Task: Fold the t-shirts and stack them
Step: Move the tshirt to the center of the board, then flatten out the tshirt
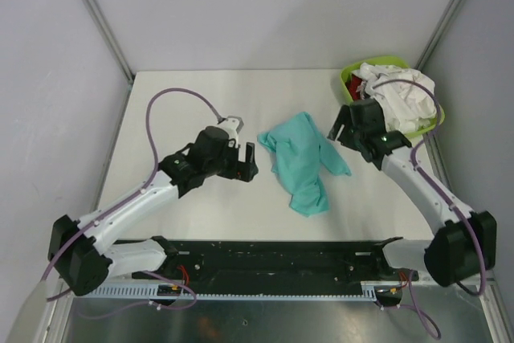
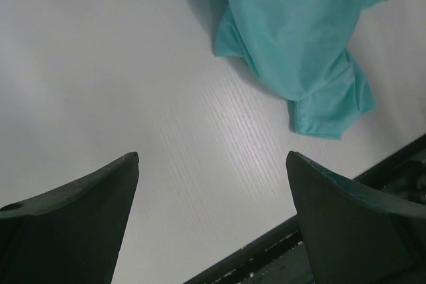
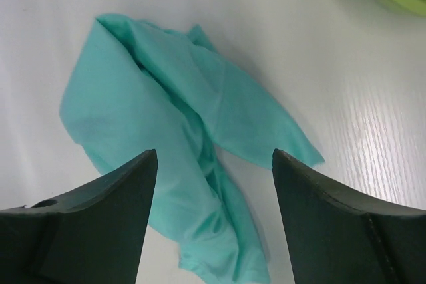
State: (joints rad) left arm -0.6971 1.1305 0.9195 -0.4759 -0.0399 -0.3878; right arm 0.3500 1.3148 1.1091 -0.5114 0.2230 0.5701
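- Top external view: a teal t-shirt lies crumpled in a loose heap on the white bench, between the two hands and touching neither.
- Left hand: fingers spread wide with nothing between them, well above the bench. The shirt sits ahead of its fingertips and off to one side. In the left wrist view, bare bench shows between the fingertips and the cloth.
- Right hand: fingers apart and empty. In the right wrist view the shirt lies well below and ahead of the fingertips, not touched.
- Behind the right hand, a lime-green basin holds a pile of white t-shirts, with a scrap of red cloth at its edge.
- Handling, as a judgement: the teal shirt looks thin, light and limp. It should sag from any pinch point, drag easily over the smooth bench, and bunch rather than hold a shape. It is not fragile, but it is far wider than either hand, so both are likely needed to spread it.
- Where to take hold, as a judgement: collar, sleeves and hem are lost in the folds and cannot be told apart. The safest grips are the free outer edges: the pointed flap nearest the right hand and the bunched end on the left hand's side.
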